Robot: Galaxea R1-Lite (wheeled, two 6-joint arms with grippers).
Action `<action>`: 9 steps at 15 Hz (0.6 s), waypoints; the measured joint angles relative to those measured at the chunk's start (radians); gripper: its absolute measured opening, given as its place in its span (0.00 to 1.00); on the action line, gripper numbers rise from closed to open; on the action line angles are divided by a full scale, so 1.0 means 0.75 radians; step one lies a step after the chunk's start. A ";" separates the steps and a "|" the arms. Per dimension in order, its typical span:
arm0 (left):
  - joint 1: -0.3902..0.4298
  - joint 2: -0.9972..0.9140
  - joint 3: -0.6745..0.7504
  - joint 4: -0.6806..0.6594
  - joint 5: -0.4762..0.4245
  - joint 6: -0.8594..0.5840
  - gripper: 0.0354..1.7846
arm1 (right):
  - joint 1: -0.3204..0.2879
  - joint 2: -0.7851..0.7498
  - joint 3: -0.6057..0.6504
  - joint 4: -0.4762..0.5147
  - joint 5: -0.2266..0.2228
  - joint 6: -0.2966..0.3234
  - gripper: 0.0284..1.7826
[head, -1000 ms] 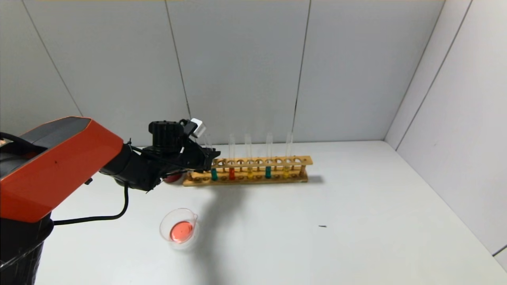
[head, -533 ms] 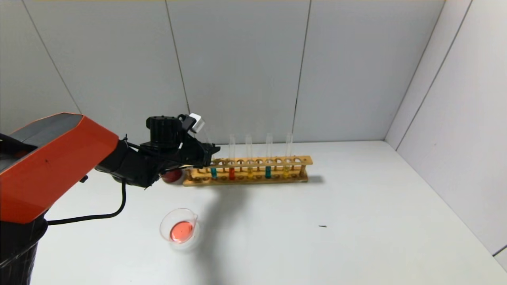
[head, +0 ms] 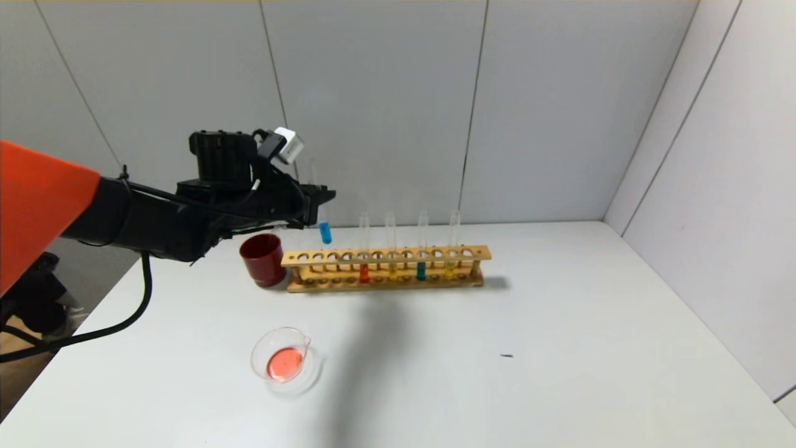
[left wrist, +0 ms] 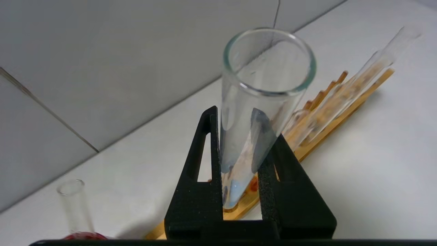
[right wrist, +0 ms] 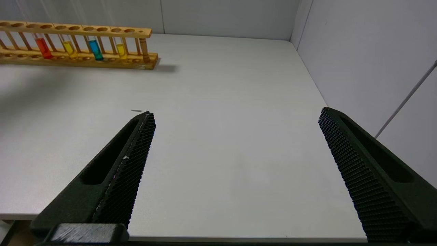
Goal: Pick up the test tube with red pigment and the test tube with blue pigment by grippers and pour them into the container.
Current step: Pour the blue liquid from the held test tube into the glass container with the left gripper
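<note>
left jaws pinch the blue tube [head: 323, 227] roughly upright, mouth up, above the rack [head: 385, 269].

A white bench [head: 559, 323] fills the corner. Grey panelled walls [head: 373, 106] with thin vertical seams enclose it behind and at the right.

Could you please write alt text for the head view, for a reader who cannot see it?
The left gripper holds a test tube with blue pigment above the left end of a wooden rack. A red cup stands beside the rack; nearer, a glass beaker holds red liquid.
</note>
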 joint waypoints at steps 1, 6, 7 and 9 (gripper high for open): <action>0.000 -0.034 -0.001 0.004 0.000 0.020 0.17 | -0.001 0.000 0.000 0.001 0.000 0.000 0.98; -0.012 -0.188 0.114 0.004 0.036 0.160 0.17 | -0.001 0.000 0.000 0.001 0.000 0.000 0.98; -0.012 -0.218 0.171 0.003 0.044 0.225 0.17 | 0.000 0.000 0.000 0.001 0.000 0.000 0.98; 0.020 -0.270 0.288 -0.001 0.039 0.447 0.17 | 0.000 0.000 0.000 0.001 0.000 0.000 0.98</action>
